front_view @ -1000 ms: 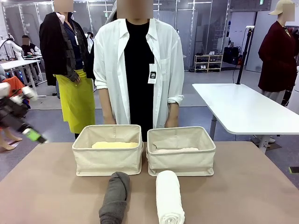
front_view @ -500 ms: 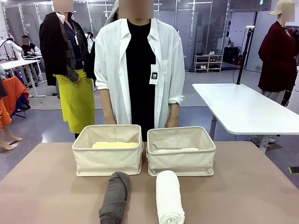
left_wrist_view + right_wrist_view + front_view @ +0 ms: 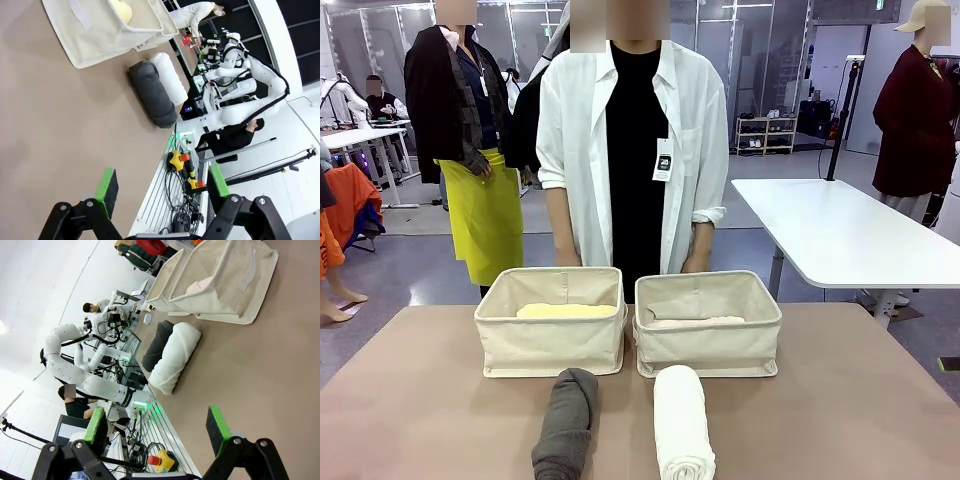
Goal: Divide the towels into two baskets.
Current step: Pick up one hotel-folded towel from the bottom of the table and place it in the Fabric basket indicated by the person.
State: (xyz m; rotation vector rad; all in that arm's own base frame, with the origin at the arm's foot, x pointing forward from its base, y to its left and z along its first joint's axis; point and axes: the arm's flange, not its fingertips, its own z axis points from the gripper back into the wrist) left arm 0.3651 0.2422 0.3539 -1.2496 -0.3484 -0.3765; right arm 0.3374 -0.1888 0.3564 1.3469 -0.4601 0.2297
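- Left basket (image 3: 550, 345) – beige canvas, rectangular, soft sides upright, standing on the desk (image 3: 420, 400) just beside its twin.
- Right basket (image 3: 710, 350) – the same make, its near rim sagging a little.
- Pale yellow towel (image 3: 565, 311) – rolled, lying crosswise inside the left basket.
- Pale pink towel (image 3: 695, 322) – lying low in the right basket.
- Dark grey towel (image 3: 567, 425) – a roll on the desk before the left basket, lengthwise.
- White towel (image 3: 681, 425) – a roll beside the grey one, before the right basket.
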